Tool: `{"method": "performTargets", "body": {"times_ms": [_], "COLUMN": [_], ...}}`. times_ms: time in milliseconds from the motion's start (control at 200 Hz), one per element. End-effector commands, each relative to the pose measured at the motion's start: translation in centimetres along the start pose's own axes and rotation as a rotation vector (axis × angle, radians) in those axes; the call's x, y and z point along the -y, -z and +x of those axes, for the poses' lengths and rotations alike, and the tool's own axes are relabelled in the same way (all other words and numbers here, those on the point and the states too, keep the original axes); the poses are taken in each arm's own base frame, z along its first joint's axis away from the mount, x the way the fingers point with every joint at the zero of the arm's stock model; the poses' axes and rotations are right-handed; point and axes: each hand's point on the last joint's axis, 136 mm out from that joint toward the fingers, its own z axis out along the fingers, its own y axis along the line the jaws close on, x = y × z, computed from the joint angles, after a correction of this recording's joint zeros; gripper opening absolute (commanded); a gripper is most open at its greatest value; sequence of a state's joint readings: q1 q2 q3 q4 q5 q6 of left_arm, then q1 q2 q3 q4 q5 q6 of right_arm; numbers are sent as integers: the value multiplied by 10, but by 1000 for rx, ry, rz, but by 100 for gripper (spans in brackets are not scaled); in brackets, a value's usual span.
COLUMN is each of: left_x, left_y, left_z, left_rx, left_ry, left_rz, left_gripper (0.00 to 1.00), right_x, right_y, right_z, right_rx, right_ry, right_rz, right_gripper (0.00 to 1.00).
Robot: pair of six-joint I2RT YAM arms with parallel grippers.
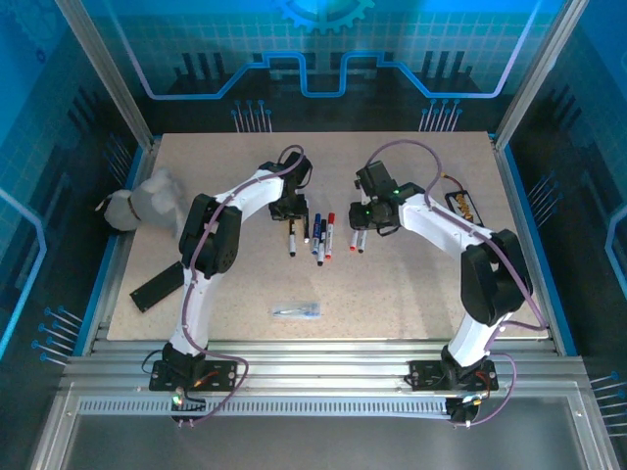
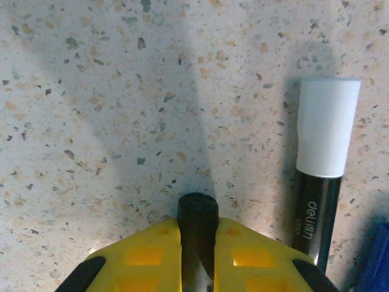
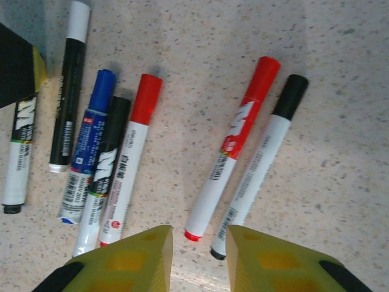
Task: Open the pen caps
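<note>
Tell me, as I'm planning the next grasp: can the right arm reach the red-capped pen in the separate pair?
Probably yes: the right gripper hangs open over the tail end of that red-capped pen, nothing between them. The black-capped pen close alongside might crowd one finger.

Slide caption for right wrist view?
Open right gripper facing red-capped pen and black-capped pen, five more pens to their left.

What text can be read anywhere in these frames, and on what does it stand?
"deli": black pen barrel with white cap, left wrist view.
Beside it, a small code: too blurred to read.
Labels on the white-barrelled marker pens, right wrist view: too small to read.
</note>
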State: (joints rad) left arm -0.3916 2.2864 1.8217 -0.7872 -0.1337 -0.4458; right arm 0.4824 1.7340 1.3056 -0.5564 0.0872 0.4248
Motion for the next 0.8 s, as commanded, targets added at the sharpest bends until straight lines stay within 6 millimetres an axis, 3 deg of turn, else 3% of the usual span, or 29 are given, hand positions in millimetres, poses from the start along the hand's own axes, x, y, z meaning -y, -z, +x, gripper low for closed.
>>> {"method": "performTargets", "body": {"times_ms": [0, 175, 430, 625, 796], "left_x": [-4, -6, 15, 35, 42], "left_y": [-9, 16, 55, 67, 73], "left_z": [-2, -15, -20, -17, -16], "left_rx": [-17, 31, 69, 46, 42], "left_ry": [20, 43, 76, 102, 115], "left_rz": [22, 57, 203, 320, 368], "left_gripper": [0, 0, 0, 0, 0], "right_x": [-24, -52, -95, -114, -124], "right_y": [-10, -13, -12, -18, -21], "right_z": [11, 10, 4, 5, 5], "right_rx": [-32, -31, -24, -41, -47], "right_ry": [-1, -18, -84, -97, -112], "right_rz": [-77, -189, -422, -502, -544], "right_gripper": [30, 30, 36, 48, 51]}}
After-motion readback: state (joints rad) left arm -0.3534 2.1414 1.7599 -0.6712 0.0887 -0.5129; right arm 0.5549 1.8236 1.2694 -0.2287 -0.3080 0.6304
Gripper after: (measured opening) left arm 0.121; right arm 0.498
